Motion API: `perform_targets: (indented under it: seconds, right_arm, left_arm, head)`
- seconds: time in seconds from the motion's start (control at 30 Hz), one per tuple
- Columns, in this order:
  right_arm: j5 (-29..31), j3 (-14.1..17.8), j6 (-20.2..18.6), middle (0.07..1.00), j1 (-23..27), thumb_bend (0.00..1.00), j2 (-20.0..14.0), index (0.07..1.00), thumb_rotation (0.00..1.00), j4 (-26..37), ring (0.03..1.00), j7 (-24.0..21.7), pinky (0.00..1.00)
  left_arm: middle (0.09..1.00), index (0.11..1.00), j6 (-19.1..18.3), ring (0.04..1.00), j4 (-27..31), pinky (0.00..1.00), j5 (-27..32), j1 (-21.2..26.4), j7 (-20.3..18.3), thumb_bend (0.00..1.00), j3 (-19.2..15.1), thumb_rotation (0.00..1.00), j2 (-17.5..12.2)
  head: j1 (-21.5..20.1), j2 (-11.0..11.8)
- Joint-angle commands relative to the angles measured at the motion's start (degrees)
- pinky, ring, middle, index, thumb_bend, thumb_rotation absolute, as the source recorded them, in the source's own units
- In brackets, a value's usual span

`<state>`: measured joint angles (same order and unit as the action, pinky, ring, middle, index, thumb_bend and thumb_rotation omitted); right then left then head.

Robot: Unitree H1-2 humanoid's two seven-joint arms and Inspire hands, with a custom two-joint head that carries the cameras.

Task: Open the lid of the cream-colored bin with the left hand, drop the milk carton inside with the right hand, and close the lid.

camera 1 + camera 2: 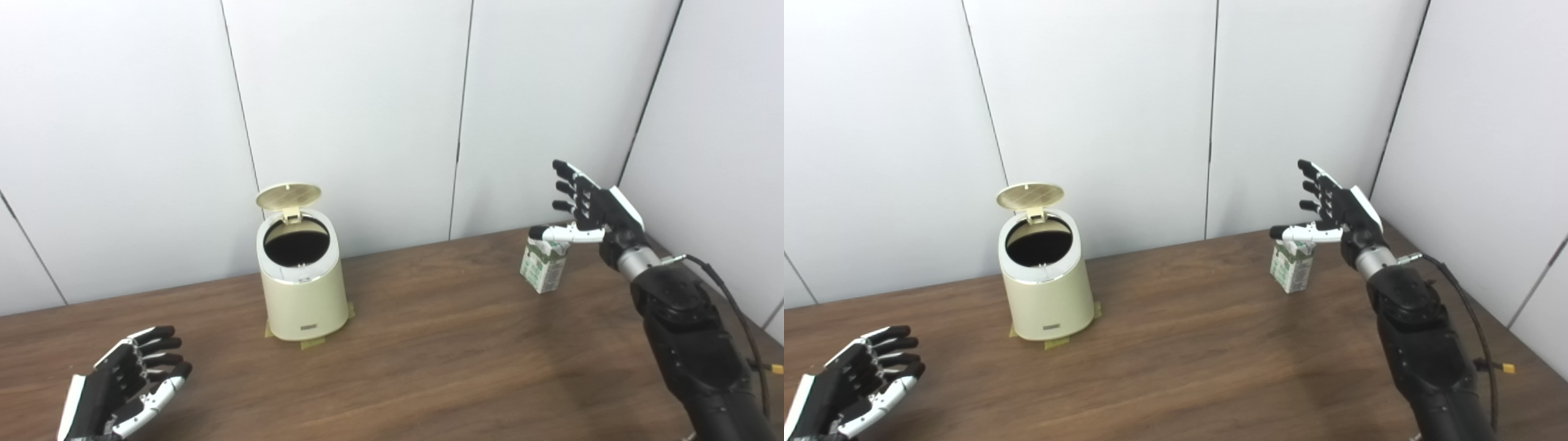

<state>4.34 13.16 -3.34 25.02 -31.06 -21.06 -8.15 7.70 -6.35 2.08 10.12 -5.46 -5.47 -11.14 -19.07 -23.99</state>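
The right hand (591, 208) hovered open at about 3 o'clock, fingers spread and pointing up, its thumb reaching across just above the top of the milk carton (542, 264); whether the thumb touched the carton could not be made out. The carton stood upright on the surface (441, 355), held by nothing, its printing too small to read. The left hand (125, 392) lay low at 8 o'clock, open and empty, fingers loosely curved, its wrist cut off by the bottom edge. The cream-colored bin (303, 288) stood between 8 and 9 o'clock from centre, well apart from both hands, on taped marks, its lid (288, 197) tipped up at the back. Its inside was dark, the contents hidden. The surface was dark brown wood; plain white panel walls closed the room behind and at the right.
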Motion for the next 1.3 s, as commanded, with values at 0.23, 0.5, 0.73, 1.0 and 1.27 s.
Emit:
perform_targets:
  seconds: [0.23,0.5,0.73,1.0,1.27]
  right_arm:
    - [-1.10,0.74,5.37,0.968,5.10,0.79,-3.32,0.939,0.05,-3.87,0.933,0.56,0.85]
    - [-3.98,-0.63,5.02,0.947,4.94,0.78,-3.96,0.929,0.01,-6.45,0.932,1.93,0.89]
    - [-7.05,-2.59,5.26,0.926,4.54,0.77,-4.04,0.915,0.00,-9.42,0.889,3.09,0.82]
    - [-8.35,-4.09,3.89,0.910,4.43,0.73,-4.00,0.875,0.00,-11.34,0.887,1.90,0.83]
    - [-10.77,-6.50,7.99,0.880,5.42,0.80,-4.44,0.846,0.04,-15.72,0.868,2.98,0.81]
  left_arm:
    - [0.664,0.679,1.48,0.602,0.69,0.48,-0.33,1.99,-0.21,0.54,0.39,0.00,-1.09]
    - [0.662,0.678,2.53,0.591,-0.35,0.48,-0.62,2.26,-0.28,0.55,0.71,0.00,-1.15]
    - [0.656,0.671,2.35,0.585,-0.65,0.47,0.07,2.29,-0.74,0.55,0.79,0.00,-1.24]
    - [0.659,0.671,2.39,0.591,-0.41,0.47,-0.14,2.15,-1.10,0.55,0.64,0.00,-1.13]
    - [0.654,0.666,2.57,0.582,-0.58,0.46,-0.14,2.15,-1.25,0.56,0.73,0.00,-1.05]
  head:
    - [-0.18,-0.22]
    - [0.06,-0.26]
    - [0.04,-0.53]
    - [0.21,-0.86]
    - [0.35,-1.02]
